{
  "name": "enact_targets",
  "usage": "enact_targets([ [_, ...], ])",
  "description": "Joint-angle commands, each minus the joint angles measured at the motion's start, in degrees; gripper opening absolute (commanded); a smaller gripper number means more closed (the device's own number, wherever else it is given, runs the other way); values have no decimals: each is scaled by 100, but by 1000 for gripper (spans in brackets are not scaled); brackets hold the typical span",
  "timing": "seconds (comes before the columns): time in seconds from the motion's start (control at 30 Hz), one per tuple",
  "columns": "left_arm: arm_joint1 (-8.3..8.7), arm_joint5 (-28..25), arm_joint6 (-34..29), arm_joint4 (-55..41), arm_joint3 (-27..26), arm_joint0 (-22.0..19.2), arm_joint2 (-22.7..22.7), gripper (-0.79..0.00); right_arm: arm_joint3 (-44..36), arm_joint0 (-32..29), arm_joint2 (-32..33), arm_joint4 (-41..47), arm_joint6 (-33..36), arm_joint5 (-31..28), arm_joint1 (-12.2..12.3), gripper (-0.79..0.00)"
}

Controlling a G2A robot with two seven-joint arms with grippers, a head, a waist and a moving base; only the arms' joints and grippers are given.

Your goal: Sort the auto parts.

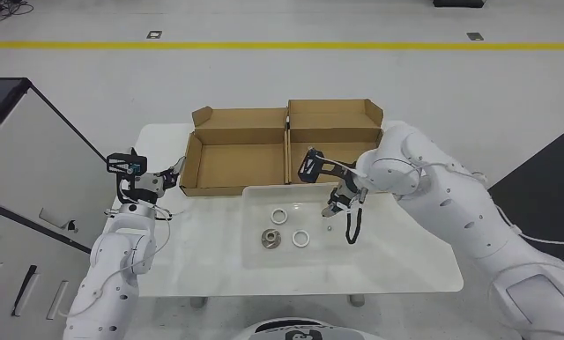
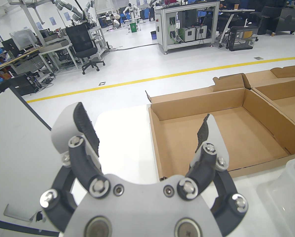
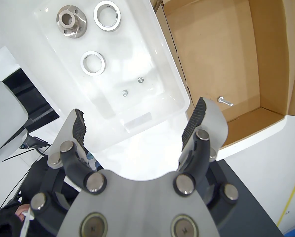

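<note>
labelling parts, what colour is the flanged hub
The flanged hub is dull brownish-grey metal, clearest in the right wrist view.

Robot exterior
White-shelled arms (image 1: pixel 441 190); left gripper (image 2: pixel 145 120), right gripper (image 3: pixel 140 109): grey plates (image 2: pixel 142 210), black ribbed pads (image 2: pixel 85 124), silver screws (image 2: pixel 99 186).

Open-topped boxes (image 1: pixel 233 164) and the low-walled tray (image 1: pixel 308 203) (clear plastic) allow entry from above.
</note>
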Motion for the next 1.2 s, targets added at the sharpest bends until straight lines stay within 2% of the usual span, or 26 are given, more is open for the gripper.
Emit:
enact_targets([
  [0.0,0,0,0,0,0,0,0,0,-79,-70,-13,169,-243,-155,-9,0],
  [0.03,0,0,0,0,0,0,0,0,-117,-145,-30,291,-472,-472,-2,0],
  [0.13,0,0,0,0,0,0,0,0,-203,-112,-443,-111,-690,-691,81,0],
  [0.4,0,0,0,0,0,0,0,0,-233,567,-1687,-215,-590,-592,333,0],
  [0.53,0,0,0,0,0,0,0,0,-67,897,-2146,34,-695,-696,378,0],
  [0.83,0,0,0,0,0,0,0,0,-39,851,-2157,-14,-818,-723,375,0],
  [1.17,0,0,0,0,0,0,0,0,587,844,-2239,10,-960,-902,258,0],
])
